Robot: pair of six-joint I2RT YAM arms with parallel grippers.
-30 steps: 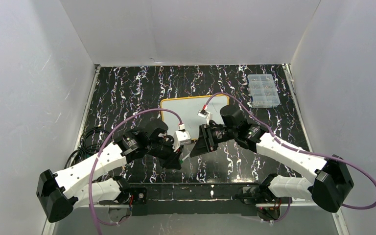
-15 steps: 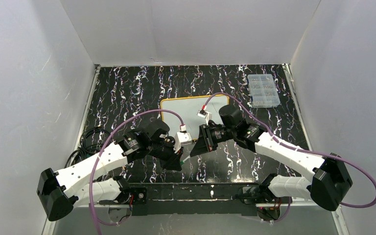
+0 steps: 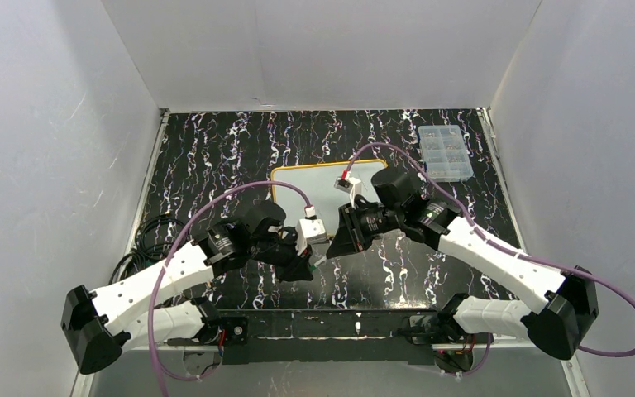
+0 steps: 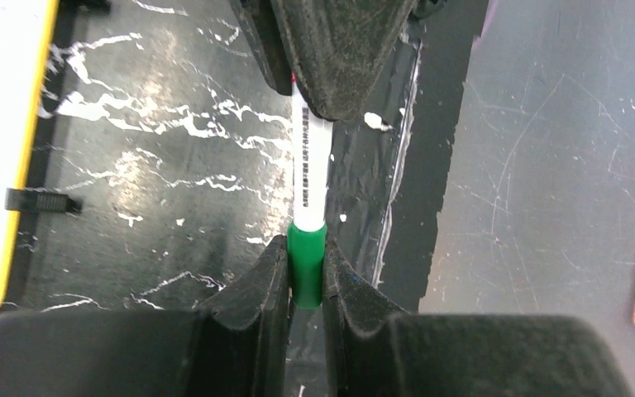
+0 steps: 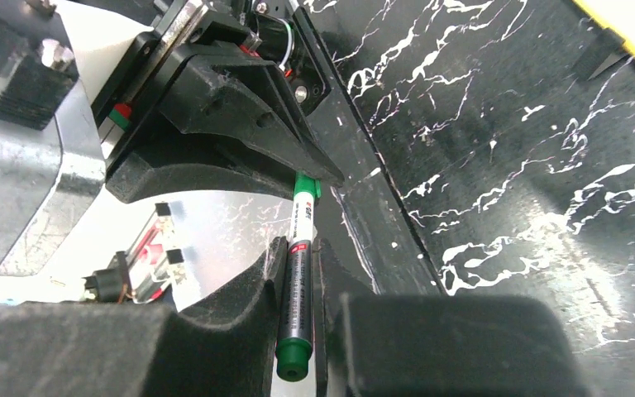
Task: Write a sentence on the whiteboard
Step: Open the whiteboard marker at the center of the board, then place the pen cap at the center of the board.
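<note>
A green marker (image 3: 321, 259) hangs in the air between both grippers, near the table's front edge. My left gripper (image 4: 306, 269) is shut on its green cap (image 4: 307, 265). My right gripper (image 5: 298, 252) is shut on the dark end of the marker's barrel (image 5: 295, 306), whose green butt end points at the camera. The white part of the barrel (image 4: 308, 165) runs between the two grippers, and the cap sits on it. The whiteboard (image 3: 314, 178), yellow-framed, lies flat beyond the grippers. Its edge shows in the left wrist view (image 4: 25, 149) and in the right wrist view (image 5: 632, 29).
A clear compartmented box (image 3: 445, 153) stands at the back right. Dark cables (image 3: 136, 248) lie off the table's left edge. The whiteboard's black clip foot (image 4: 37, 201) sticks out of its frame. White walls close in three sides.
The right arm's wrist has swung a little toward the back and the left gripper has shifted slightly back. The right gripper has just closed on the marker; the left stays shut on it.
</note>
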